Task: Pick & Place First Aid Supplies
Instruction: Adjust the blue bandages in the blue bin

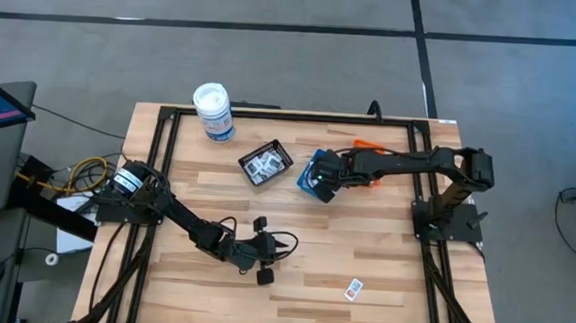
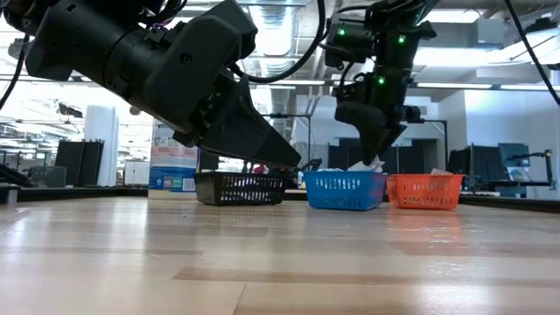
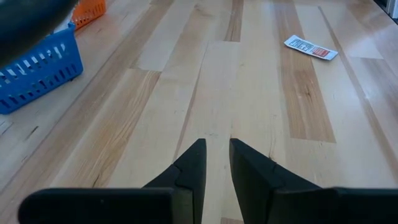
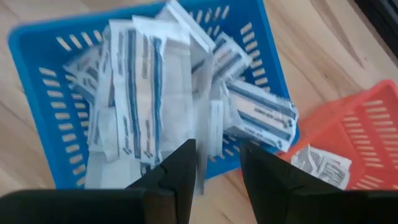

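One loose packet (image 1: 354,288) is left out on the bare table (image 1: 383,247), near the front edge and well apart from the three trays at the back, lying a bit slanted. The left gripper (image 1: 265,252) is the closer one by a good margin; in its wrist view the packet (image 3: 310,48) sits ahead and off to one side of the fingers, long axis running roughly crosswise to the way the claw points, so I'd guess it needs to swing over and maybe rotate. That claw has its jaws only a narrow gap apart with nothing between them. The right gripper (image 1: 325,184) hangs right over the blue tray (image 4: 43,93), which is piled with packets (image 4: 143,93); its jaws are partway open, and a white strip seems to sit in the gap, but honestly I can't tell if it's pinched or just lying in the pile below. The orange tray (image 4: 367,124) is cut off at the frame edge.
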### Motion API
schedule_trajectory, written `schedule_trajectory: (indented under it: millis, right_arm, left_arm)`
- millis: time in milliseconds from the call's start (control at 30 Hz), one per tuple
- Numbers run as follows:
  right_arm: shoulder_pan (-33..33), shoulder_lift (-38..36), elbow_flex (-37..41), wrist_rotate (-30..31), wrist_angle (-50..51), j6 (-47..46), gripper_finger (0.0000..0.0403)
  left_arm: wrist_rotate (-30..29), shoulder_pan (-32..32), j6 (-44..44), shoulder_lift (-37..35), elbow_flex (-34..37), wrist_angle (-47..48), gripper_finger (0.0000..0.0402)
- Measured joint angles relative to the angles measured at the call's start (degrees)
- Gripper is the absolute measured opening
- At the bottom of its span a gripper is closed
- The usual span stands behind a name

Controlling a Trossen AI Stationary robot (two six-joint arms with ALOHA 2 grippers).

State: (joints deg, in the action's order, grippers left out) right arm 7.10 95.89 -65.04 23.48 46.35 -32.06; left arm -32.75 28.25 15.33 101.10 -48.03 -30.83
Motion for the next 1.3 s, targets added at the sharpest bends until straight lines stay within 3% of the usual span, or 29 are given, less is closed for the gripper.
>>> schedule_trajectory:
  millis: [200, 467, 633, 833, 1067, 1167, 1300]
  right_arm:
    - [-0.2, 4.1, 0.1, 0.0, 0.5, 0.5, 0.0103]
    - [-3.1, 7.1, 0.0, 2.4, -0.2, 3.9, 0.0006]
    - [-4.5, 5.3, -1.6, 4.1, 1.8, 4.0, 0.0019]
    - [-4.9, 1.7, -3.7, 5.5, 2.7, 3.7, 0.0004]
    - [-4.8, -0.3, -4.4, 11.1, 3.5, 4.7, 0.0002]
    - [-4.8, -0.1, -4.4, 13.0, 4.5, 0.8, 0.0002]
    - [-4.8, 1.1, -4.3, 10.4, 4.7, -0.4, 0.0002]
  left_arm:
    - [0.0, 0.0, 0.0, 0.0, 0.0, 0.0, 0.0072]
    - [0.0, 0.0, 0.0, 0.0, 0.0, 1.4, 0.0072]
    - [0.0, 0.0, 0.0, 0.0, 0.0, 2.0, 0.0072]
    - [0.0, 0.0, 0.0, 0.0, 0.0, 2.8, 0.0072]
    - [0.0, 0.0, 0.0, 0.0, 0.2, 2.9, 0.0072]
    - [0.0, 0.0, 0.0, 0.0, 0.2, 2.8, 0.0072]
    - [0.0, 0.0, 0.0, 0.0, 0.2, 2.8, 0.0072]
